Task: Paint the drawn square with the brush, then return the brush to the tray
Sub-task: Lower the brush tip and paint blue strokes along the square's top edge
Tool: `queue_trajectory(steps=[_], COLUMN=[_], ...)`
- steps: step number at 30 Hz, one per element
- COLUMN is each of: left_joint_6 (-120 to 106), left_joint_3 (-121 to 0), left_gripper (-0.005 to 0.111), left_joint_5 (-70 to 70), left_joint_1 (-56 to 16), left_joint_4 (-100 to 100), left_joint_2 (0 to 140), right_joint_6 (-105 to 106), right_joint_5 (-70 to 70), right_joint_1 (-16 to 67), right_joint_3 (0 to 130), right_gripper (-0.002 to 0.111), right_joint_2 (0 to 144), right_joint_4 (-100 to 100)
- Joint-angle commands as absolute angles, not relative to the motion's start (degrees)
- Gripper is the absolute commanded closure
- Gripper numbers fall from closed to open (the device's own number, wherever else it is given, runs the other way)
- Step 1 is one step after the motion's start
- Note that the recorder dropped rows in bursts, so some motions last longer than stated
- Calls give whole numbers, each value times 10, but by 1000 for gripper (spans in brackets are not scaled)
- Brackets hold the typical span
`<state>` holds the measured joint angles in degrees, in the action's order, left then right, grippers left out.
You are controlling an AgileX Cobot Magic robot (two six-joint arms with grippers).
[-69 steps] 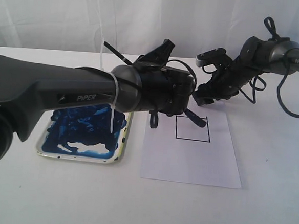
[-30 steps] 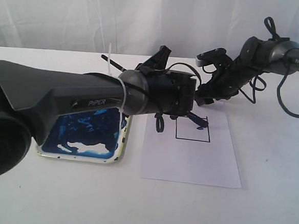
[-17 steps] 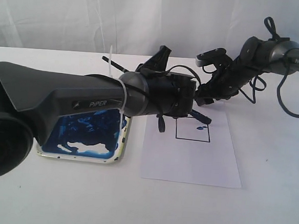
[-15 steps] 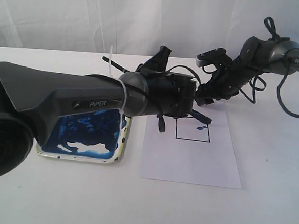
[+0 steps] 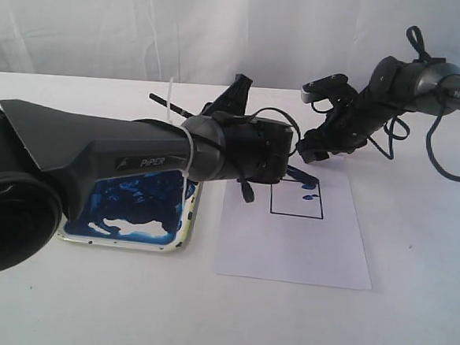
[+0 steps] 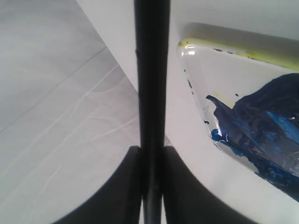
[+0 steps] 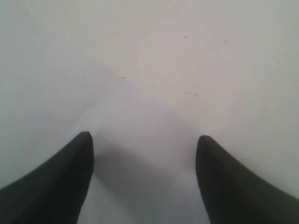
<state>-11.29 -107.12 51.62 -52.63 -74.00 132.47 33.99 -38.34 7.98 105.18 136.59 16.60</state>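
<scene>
Square (image 5: 297, 201) only dabbed blue, mostly blank; brush (image 6: 150, 84) pinched by left gripper (image 6: 152, 156), right gripper (image 7: 145, 140) spread, empty; filling in and tray (image 5: 189, 217) return pending.

From here my left arm (image 5: 136, 162) fills the foreground, reaching from the left across to the paper sheet (image 5: 288, 251). The brush (image 5: 165, 103) runs through my left hand (image 5: 287, 165), which the wrist mostly hides. Its handle end pokes up behind the arm, and its blue tip comes down at the far edge of the drawn square (image 5: 291, 202). A few blue dabs sit inside the square near that edge; the rest is blank. The tray (image 5: 189, 218), smeared dark blue, lies on the desk (image 5: 227, 322) just left of the sheet. My right hand (image 5: 314, 151) hangs over the sheet's far edge.
</scene>
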Motion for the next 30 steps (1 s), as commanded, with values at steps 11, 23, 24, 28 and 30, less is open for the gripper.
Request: queue_trajectory(steps=[11,23,24,28,30], left_joint_6=[-90,-92,-92,-92,-92], left_joint_3=[-1074,-1074,-1074,-1074,-1074], left_gripper=[107,107,107,107,107], left_joint_5=[510,548,548,515,518], left_joint_1=[-526,-526,-526,-530,-530], left_joint_4=[-735,-735,-735,-734,-726], left_joint_2=[1326,1326,1326,1326,1326], right_joint_6=[349,349,349,349,349], right_joint_5=[-397,-397,-397,-397,-397], right_joint_1=[79,79,79,79,79], right_joint_3=[1041,1041,1041,1041,1041], right_gripper=[48,48,48,48,48], right_joint_2=[1388,1388,1388,1388,1388], right_joint_4=[143,143,143,143,143])
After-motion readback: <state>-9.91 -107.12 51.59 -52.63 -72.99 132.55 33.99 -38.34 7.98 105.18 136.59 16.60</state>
